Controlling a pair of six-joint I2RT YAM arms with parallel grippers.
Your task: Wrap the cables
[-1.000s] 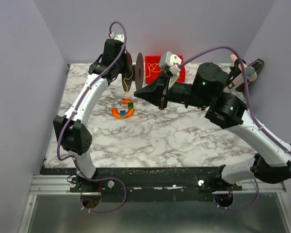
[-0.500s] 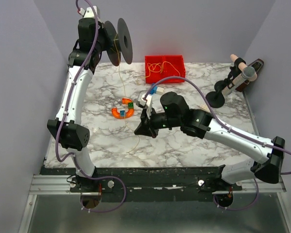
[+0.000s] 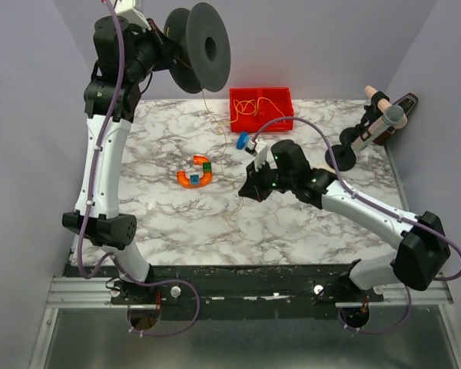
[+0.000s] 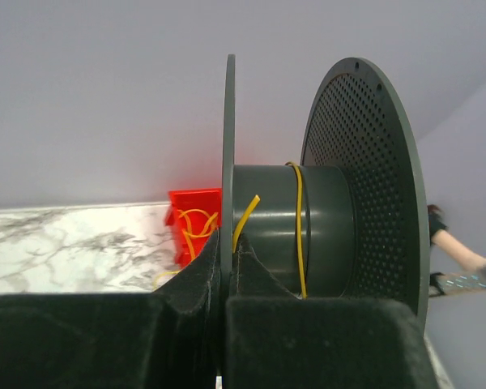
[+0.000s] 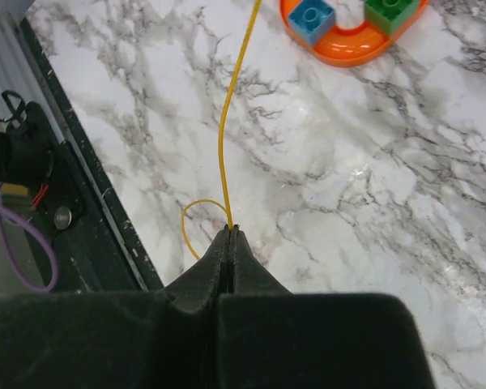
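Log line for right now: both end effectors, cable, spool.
left end effector: shut on spool flange, raised | right end effector: shut on cable, near table | cable: strand across spool hub

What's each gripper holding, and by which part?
Left gripper: spool, by its thin flange's edge. Right gripper: yellow cable, pinched near a short trailing loop.

Thin yellow cables (image 5: 221, 138), one wound on spool (image 4: 328, 227), rest in bin (image 3: 282, 95)

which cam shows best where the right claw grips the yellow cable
Right wrist: the cable runs straight into the shut right claw. The top view shows it only as a faint thread; the left wrist shows just its turn on the spool.
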